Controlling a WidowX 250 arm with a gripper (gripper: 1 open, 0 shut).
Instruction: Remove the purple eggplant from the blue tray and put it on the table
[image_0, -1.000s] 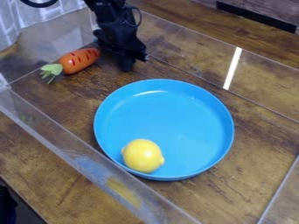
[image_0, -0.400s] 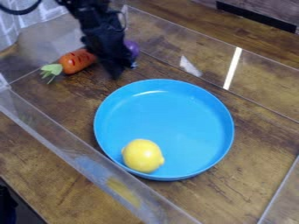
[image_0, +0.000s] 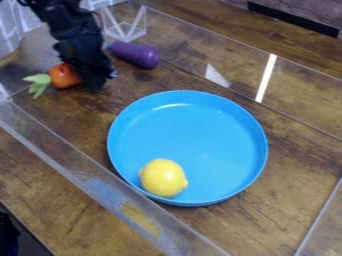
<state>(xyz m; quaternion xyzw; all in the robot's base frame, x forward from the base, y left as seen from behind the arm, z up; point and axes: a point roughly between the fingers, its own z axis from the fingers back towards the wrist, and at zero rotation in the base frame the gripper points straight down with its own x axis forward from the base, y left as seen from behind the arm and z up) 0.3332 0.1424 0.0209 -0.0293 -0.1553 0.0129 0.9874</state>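
Observation:
The purple eggplant (image_0: 134, 54) lies on the table (image_0: 287, 100), behind the blue tray (image_0: 214, 125) and apart from its rim. The tray holds only a yellow lemon (image_0: 163, 177) near its front edge. My black gripper (image_0: 95, 76) hangs at the upper left, left of the eggplant and right beside the orange carrot (image_0: 62, 76). Its fingers are together with nothing between them.
The carrot's green top (image_0: 38, 84) points left near the table's left edge. A clear plastic wall stands around the wood and throws a bright glare streak (image_0: 266, 77) to the right of the tray.
The gripper has moved left from above the eggplant's spot to the carrot. The eggplant, hidden a second ago, now lies uncovered on the table. The carrot has shifted left.

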